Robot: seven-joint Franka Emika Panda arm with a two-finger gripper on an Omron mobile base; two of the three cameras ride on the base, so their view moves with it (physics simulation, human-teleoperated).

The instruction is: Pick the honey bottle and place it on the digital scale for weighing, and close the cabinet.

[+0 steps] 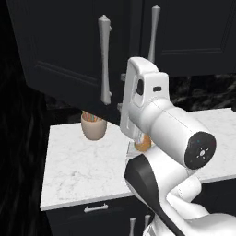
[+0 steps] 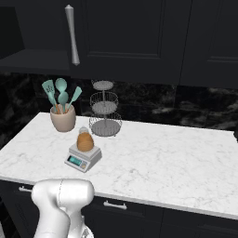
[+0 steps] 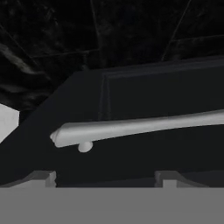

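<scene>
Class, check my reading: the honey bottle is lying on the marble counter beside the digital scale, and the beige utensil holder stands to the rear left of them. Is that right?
Not quite. In the right base view the honey bottle stands upright on top of the digital scale, not on the marble counter beside it. The rest holds: the beige utensil holder stands to the rear left of them.
</scene>
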